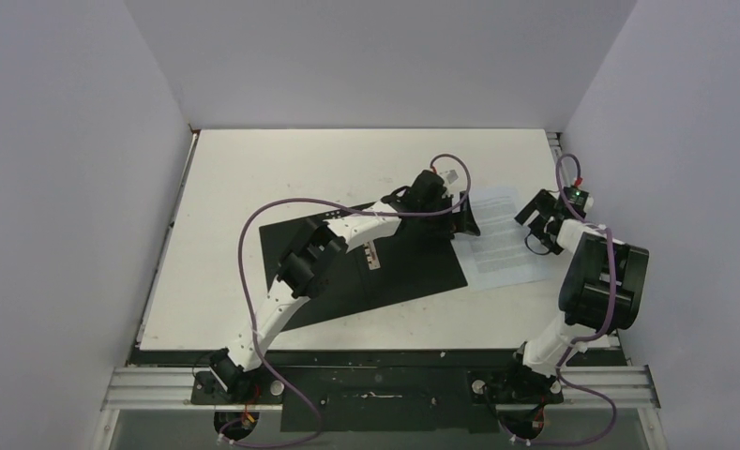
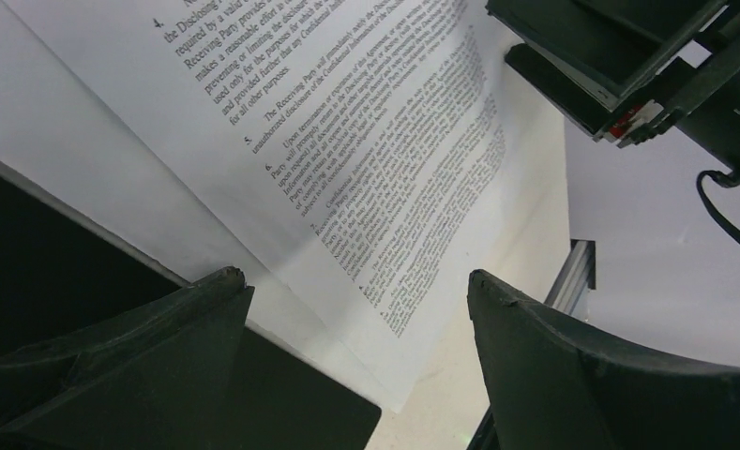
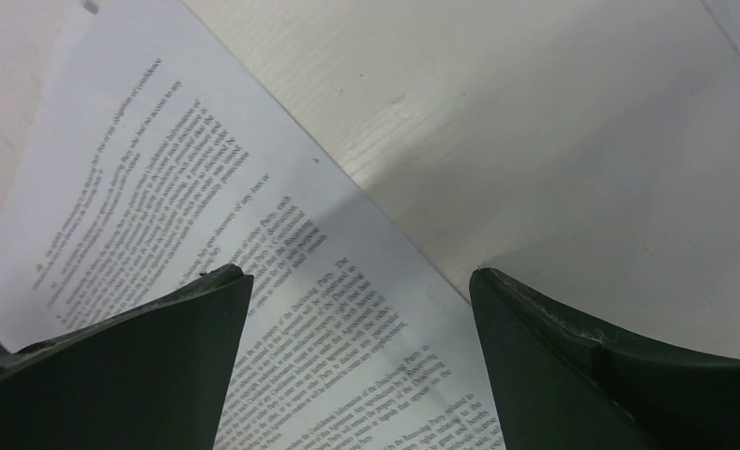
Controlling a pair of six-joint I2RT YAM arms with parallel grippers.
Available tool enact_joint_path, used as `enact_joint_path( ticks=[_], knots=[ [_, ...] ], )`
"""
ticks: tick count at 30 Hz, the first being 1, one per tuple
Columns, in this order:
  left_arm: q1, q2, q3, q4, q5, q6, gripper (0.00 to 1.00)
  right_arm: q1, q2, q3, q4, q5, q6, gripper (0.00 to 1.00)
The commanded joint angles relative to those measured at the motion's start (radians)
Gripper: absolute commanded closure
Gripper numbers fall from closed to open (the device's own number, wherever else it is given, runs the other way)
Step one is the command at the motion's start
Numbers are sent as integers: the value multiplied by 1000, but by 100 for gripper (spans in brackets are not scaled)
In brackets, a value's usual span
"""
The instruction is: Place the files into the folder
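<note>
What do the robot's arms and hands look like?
The left arm and right arm are white with chunky black joints and looping purple cables. A tiny green light glows on the right one. The left hand and right hand each have two dark, pointed fingers.

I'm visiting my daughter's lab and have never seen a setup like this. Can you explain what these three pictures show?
Two robot arms are bolted to a white table. One picture looks down from above; the other two come from wrist cameras, so the dark wedges are each arm's own fingers. A black folder lies open, printed files at its right edge. The left gripper hovers over the sheets' folder side, the right gripper over their outer side. Both are open, holding nothing.
</note>
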Motion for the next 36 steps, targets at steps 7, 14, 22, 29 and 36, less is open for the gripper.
enact_joint_path(
  ticks=[7,14,22,29,36],
  knots=[
    [3,97,153,-74,24,23,13,8,33,-63,123,-99,28,10],
    [5,92,140,-106,-3,49,13,51,13,-106,138,-107,19,5],
    [5,100,129,-103,-4,46,13,73,-14,-136,141,-113,1,12],
    [6,104,125,-104,-5,45,13,90,-37,-147,135,-97,-11,33],
    [7,107,121,-104,-5,43,13,90,-68,-131,113,-71,-3,53]
  ],
)
